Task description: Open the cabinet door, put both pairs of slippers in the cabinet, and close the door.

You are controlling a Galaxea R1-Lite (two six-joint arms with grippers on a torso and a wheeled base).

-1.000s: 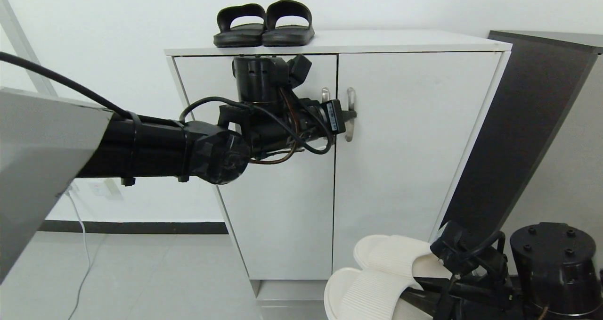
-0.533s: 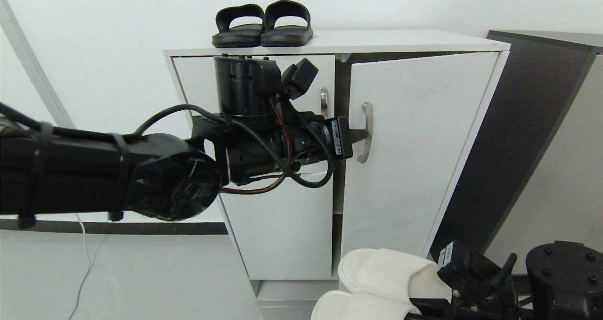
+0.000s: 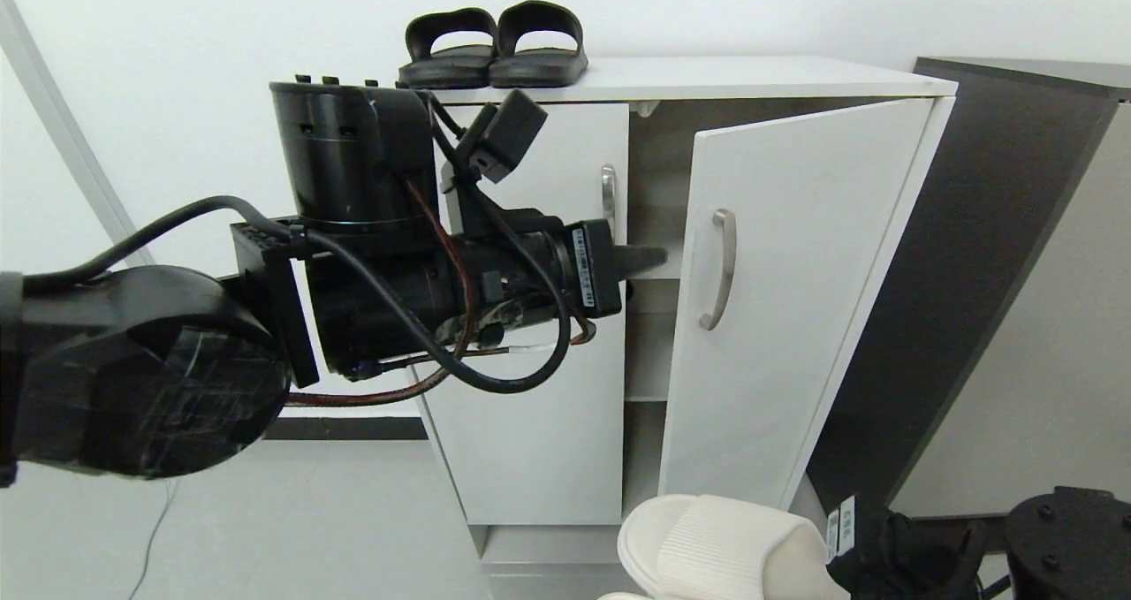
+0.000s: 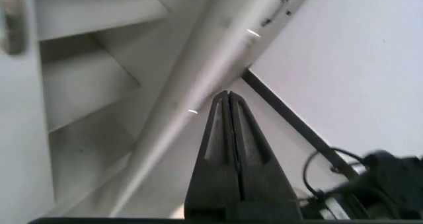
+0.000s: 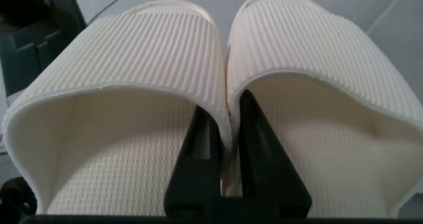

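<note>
The white cabinet (image 3: 778,74) has its right door (image 3: 795,317) swung partly open, with the silver handle (image 3: 720,269) facing me. My left gripper (image 3: 656,259) hangs shut and holding nothing in front of the gap, a little left of the handle and apart from it. In the left wrist view its fingers (image 4: 229,118) are pressed together near the door's edge. Black slippers (image 3: 495,48) rest on the cabinet's top. My right gripper (image 5: 228,128) is shut on the touching inner sides of the white slippers (image 5: 165,72), low in front of the cabinet (image 3: 707,543).
The left door (image 3: 530,423) stays closed, its handle (image 3: 608,195) beside the gap. Shelves (image 3: 649,398) show inside the opening. A dark grey panel (image 3: 972,229) stands close on the right of the open door. A cable (image 3: 155,529) trails on the floor at left.
The right door has swung further open. My left gripper has come off the handle and drawn back to the left. The white slippers have sunk lower in the head view.
</note>
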